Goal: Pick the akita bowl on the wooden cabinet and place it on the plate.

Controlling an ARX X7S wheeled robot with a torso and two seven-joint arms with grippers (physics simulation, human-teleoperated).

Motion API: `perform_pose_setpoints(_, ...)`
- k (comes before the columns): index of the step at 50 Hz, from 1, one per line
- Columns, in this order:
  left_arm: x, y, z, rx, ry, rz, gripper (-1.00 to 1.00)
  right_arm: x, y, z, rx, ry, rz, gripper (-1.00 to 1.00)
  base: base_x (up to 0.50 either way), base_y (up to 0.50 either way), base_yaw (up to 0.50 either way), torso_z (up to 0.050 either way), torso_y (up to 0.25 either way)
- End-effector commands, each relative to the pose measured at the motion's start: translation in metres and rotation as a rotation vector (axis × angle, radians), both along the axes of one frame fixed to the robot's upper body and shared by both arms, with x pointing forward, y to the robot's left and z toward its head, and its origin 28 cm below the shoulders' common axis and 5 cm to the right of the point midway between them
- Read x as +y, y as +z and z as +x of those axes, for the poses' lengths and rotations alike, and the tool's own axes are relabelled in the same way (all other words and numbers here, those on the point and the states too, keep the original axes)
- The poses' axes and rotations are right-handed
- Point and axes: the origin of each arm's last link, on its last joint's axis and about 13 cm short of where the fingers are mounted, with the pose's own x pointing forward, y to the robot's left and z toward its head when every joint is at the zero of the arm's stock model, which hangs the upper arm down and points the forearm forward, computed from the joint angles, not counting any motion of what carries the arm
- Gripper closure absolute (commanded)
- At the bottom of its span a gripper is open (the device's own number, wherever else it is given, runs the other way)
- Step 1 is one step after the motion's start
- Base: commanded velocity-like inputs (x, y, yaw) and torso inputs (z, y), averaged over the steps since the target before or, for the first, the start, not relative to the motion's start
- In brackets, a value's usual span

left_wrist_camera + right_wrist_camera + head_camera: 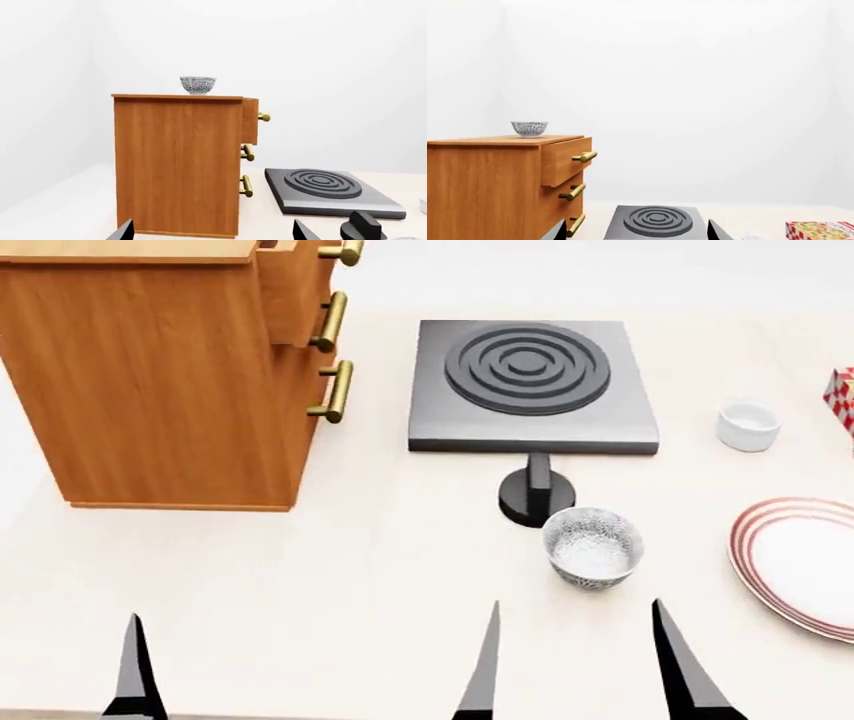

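Akita bowl [198, 85] sits atop the wooden cabinet [177, 165], well apart from both arms' released, empty fingers [490, 660].

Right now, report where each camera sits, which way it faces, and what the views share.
Left wrist: low, facing level at the cabinet side, bowl on top; open left pincer tips show.
Head: high, looking down on cabinet, burner and plate; dark fingertips at the near edge.
Right wrist: low, level, toward drawer handles and bowl; open right pincer tips show.
Shared: both wrist views show the bowl atop the cabinet.
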Motion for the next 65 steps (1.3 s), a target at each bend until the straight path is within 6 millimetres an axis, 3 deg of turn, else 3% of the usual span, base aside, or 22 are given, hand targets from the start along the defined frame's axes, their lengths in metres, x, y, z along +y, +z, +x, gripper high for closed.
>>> perform_pose_setpoints(1,0.0,-0.001,0.0,0.002,-0.001,-0.003,-1.0,0.0,0.001,0.0,-0.003,-0.002,0.002,-1.0,0.0,0.24,0.0,0.0,0.0)
perform_pose_setpoints(24,0.0,-0.001,0.0,0.005,-0.006,-0.003,-1.0,0.0,0.001,0.001,0.011,-0.003,0.015,-1.0,0.0,0.02,0.0,0.0,0.0)
perform_pose_setpoints(32,0.0,0.005,0.001,0.005,0.033,0.017,-1.0,-0.001,0.011,-0.003,-0.021,-0.017,0.014,-1.0,0.0,0.0,0.0,0.0,0.0)
perform_pose_setpoints(34,-0.003,0.096,0.013,-0.291,0.02,-0.001,-1.0,0.0,0.045,-0.021,-0.143,-0.023,-0.004,-1.0,0.0,0.0,0.0,0.0,0.0)
perform_pose_setpoints(35,-0.009,0.106,0.006,-0.273,-0.03,0.08,-1.0,0.0,0.047,-0.021,-0.148,-0.022,-0.003,-1.0,0.0,0.0,0.0,0.0,0.0)
perform_pose_setpoints(36,-0.006,0.099,0.007,-0.143,0.002,0.104,-1.0,0.001,0.047,-0.022,-0.15,-0.022,-0.002,-1.0,0.0,0.0,0.0,0.0,0.0)
perform_pose_setpoints(37,-0.006,0.1,0.008,-0.127,0.0,0.106,-1.0,0.001,0.048,-0.021,-0.152,-0.021,-0.003,-1.0,0.0,0.0,0.0,0.0,0.0)
perform_pose_setpoints(45,-0.005,0.11,0.013,-0.119,0.017,0.123,-1.0,0.0,0.051,-0.023,-0.165,-0.02,0.001,-1.0,0.0,0.0,0.0,0.0,0.0)
perform_pose_setpoints(56,-0.004,0.142,0.028,-0.168,0.006,0.153,-1.0,-0.001,0.053,-0.024,-0.173,-0.02,0.001,-1.0,0.0,0.0,0.0,0.0,0.0)
perform_pose_setpoints(65,-0.005,0.17,0.028,-0.234,0.008,0.193,-1.0,0.0,0.054,-0.026,-0.184,-0.005,0.001,-1.0,0.0,0.0,0.0,0.0,0.0)
